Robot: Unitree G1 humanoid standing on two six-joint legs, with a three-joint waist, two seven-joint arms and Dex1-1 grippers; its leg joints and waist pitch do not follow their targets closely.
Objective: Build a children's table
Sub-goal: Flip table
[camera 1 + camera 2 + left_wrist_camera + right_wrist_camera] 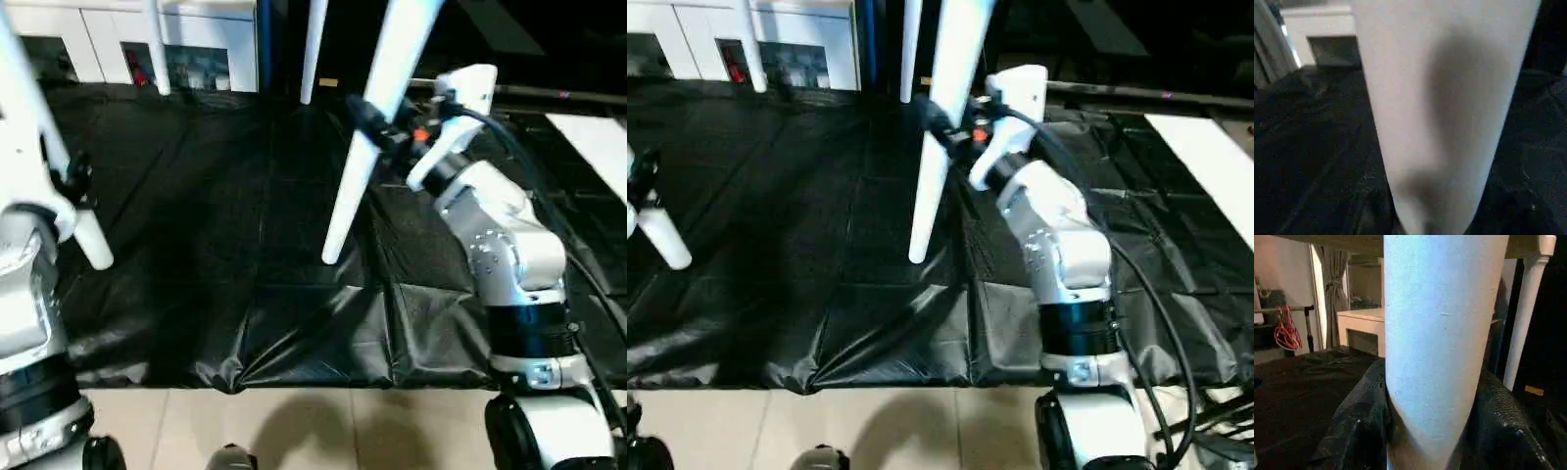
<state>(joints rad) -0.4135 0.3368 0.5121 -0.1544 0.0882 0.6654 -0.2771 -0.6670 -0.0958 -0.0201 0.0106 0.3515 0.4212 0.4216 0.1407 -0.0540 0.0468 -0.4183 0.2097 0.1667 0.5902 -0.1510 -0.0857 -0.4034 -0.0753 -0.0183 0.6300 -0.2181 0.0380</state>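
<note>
Children's table legs raised over black sheeting (245, 294), right gripper (377, 125) closed on one slanted leg (367, 147), left gripper (73, 186) apparently clamping another leg (39, 147), two further legs (313, 49) behind.

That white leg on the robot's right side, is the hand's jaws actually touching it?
Touching. In the left eye view the right gripper closes its black jaws around the white leg, with no gap between them; the leg's lower tip hangs above the black sheet.
</note>
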